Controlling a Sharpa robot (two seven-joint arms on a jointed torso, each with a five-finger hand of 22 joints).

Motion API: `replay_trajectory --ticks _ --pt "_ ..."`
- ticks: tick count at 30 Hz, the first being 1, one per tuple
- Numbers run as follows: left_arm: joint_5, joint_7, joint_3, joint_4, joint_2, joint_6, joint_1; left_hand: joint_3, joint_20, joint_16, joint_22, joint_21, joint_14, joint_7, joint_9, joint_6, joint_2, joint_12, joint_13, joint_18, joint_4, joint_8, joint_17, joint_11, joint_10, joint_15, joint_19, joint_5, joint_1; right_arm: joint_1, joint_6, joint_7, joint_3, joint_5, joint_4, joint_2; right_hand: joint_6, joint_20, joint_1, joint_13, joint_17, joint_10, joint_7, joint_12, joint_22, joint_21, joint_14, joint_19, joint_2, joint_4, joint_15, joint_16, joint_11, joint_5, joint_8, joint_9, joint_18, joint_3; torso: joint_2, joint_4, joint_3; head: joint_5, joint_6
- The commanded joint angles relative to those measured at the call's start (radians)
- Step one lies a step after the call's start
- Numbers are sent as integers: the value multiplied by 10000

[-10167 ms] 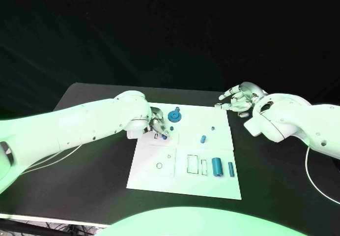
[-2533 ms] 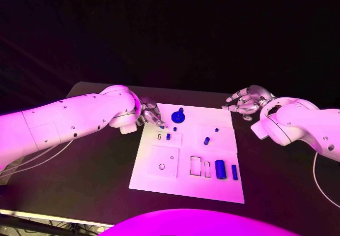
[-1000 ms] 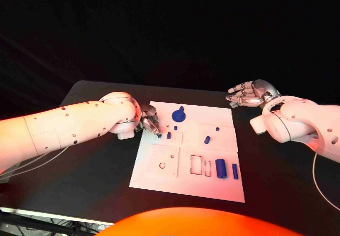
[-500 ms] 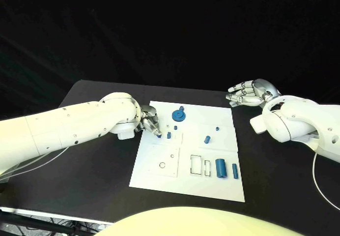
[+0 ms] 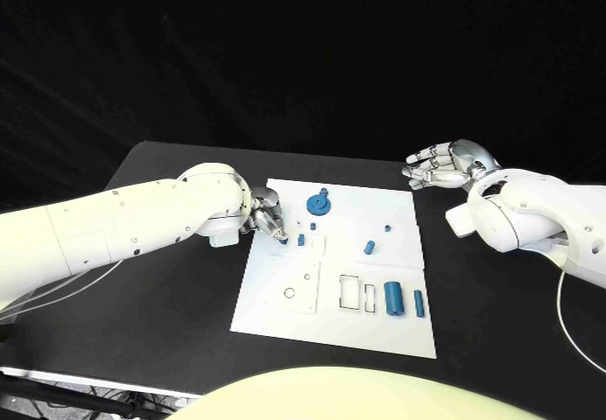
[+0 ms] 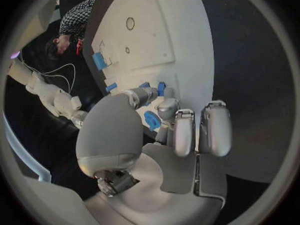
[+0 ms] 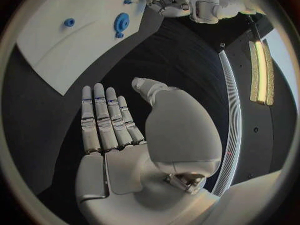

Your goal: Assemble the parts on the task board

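Since half a second ago my left hand barely shifts, pinching a small blue part over the task board's left edge; right hand spread, well apart.

task board: matt white | parts: blue plastic | table: matt black

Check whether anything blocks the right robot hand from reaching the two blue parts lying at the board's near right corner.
Nothing visible blocks it. The right robot hand hovers open over bare table beyond the task board's far right corner. The larger blue cylinder and thin blue pin lie side by side, with only flat white board and two small blue pegs between.
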Motion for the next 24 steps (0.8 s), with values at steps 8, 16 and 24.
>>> replay_trajectory --ticks 8,16,24 --pt "-86 106 -20 -1 49 438 -35 1506 -42 43 11 61 822 -61 -11 128 -43 52 17 -144 -1518 58 1796 25 73 -63 19 19 72 -10 254 115 1 -4 -9 8 -86 26 -104 -15 -29 -19 886 -44 -33 -41 -2 -72 4 -84 64 -47 72 -66 -34 -22 99 0 1 2 4 -1 -21" --pt "-84 80 -21 -59 100 336 -35 1516 -43 41 10 61 821 -61 -12 135 -49 60 30 -144 -1524 56 1791 25 81 -62 18 19 71 -11 283 106 0 -4 -8 7 -90 28 -115 -19 -38 -25 889 -48 -46 -42 -5 -77 5 -89 67 -56 76 -66 -35 -25 98 0 4 0 5 -1 -31" --pt "-27 28 -23 -158 219 438 -35 1525 -43 42 -18 47 822 -59 -14 142 -51 63 37 -138 -1526 54 1794 26 86 -62 6 18 67 -12 480 12 0 -5 -40 13 -118 45 -174 -31 -95 -69 901 -69 -119 -50 -36 -114 6 -111 88 -113 91 -68 -46 -46 93 -5 2 -2 1 -5 -40"
